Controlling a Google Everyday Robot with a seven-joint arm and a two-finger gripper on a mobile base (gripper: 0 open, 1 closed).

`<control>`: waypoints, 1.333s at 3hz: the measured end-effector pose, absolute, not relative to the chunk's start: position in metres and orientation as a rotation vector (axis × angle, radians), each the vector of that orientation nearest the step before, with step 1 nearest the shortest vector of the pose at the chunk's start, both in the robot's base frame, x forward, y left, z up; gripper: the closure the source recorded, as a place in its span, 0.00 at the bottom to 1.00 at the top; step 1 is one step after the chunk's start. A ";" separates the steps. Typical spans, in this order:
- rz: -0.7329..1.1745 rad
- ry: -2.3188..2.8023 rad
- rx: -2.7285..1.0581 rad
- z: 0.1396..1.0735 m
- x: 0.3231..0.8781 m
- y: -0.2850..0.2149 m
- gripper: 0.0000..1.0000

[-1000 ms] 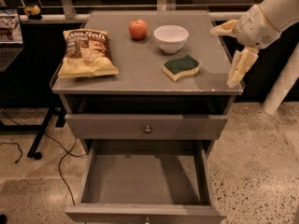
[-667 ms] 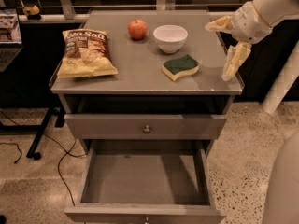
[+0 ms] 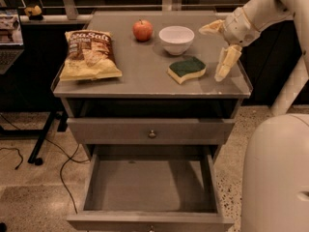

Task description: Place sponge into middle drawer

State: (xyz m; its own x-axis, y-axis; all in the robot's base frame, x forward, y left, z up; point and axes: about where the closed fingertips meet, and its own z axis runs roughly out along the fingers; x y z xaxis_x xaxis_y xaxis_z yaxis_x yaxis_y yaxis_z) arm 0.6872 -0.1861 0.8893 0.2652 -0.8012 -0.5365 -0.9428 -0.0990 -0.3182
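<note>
The sponge (image 3: 187,69), pale yellow with its dark green face up, lies on the grey cabinet top (image 3: 145,76), right of centre and just in front of the white bowl. My gripper (image 3: 211,55) hangs over the right side of the top, just right of the sponge and apart from it. It is open and empty, with one finger pointing left and the other pointing down. The middle drawer (image 3: 149,185) is pulled open below; its flat grey floor is bare, and its knob (image 3: 151,229) sits at the bottom edge of the view.
A chip bag (image 3: 90,55) lies at the left of the top, with a red apple (image 3: 142,30) and a white bowl (image 3: 176,39) at the back. A shut knobbed drawer front (image 3: 152,133) sits above the open drawer. Part of my white arm shows at the lower right. Cables (image 3: 63,173) run on the floor at the left.
My gripper has moved left over the cabinet top, closer to the sponge. The sponge and drawer have not moved.
</note>
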 end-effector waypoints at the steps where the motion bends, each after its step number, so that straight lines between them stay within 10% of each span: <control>1: 0.303 1.592 -1.953 0.883 0.691 -0.178 0.00; 4: 0.382 1.591 -1.999 0.861 0.708 -0.145 0.00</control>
